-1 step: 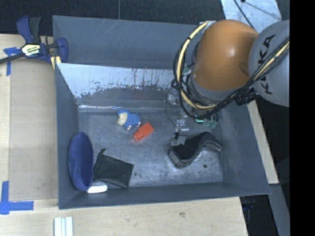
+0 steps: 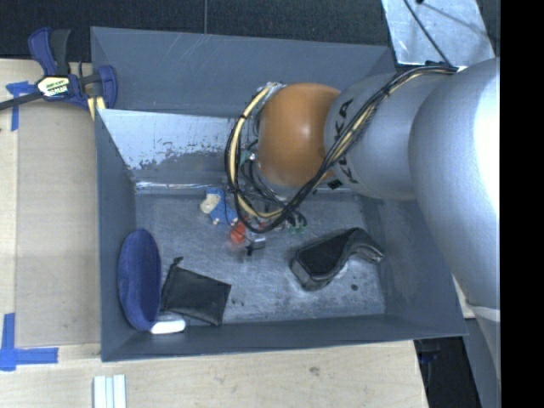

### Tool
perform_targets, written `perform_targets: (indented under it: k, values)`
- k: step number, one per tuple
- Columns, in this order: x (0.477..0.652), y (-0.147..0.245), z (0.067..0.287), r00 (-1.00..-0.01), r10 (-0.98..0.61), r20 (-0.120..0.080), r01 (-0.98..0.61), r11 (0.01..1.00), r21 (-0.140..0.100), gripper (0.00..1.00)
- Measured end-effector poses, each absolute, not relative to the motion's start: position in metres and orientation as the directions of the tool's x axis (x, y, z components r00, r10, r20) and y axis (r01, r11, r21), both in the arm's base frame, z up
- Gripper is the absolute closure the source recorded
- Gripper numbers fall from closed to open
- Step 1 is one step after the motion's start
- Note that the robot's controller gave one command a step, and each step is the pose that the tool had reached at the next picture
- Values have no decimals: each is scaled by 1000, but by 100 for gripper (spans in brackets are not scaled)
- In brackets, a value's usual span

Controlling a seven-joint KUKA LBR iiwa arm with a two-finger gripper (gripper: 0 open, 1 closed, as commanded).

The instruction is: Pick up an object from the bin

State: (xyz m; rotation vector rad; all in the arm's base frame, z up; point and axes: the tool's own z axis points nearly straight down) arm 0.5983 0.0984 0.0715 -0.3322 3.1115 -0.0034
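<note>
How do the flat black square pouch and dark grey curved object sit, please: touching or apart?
Apart: camera view shows bare bin floor between black pouch and grey curved object.

arm [image 2: 408, 143] in from right; orange-capped wrist [image 2: 289, 134] pointing down

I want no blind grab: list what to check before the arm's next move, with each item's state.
1. Gripper over a target: ok, it hangs low in the middle of the bin, at the small red piece.
2. Red piece held: cannot tell, it is hard to judge from above.
3. Room around the red piece: not ok, a blue and yellow toy lies close by.
4. Dark curved piece away from the gripper: ok, it lies apart, to the view's right.
5. Blue pad and black square at the bin's left: ok, far off.
</note>
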Motion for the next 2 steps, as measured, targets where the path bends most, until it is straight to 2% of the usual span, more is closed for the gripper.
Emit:
perform_targets:
  k: [1,2]
  values:
    - [609,67,102,-907,-420,-8,-420,908,-4,0]
    - [614,75,121,-929,-371,-7,-371,929,-1,0]
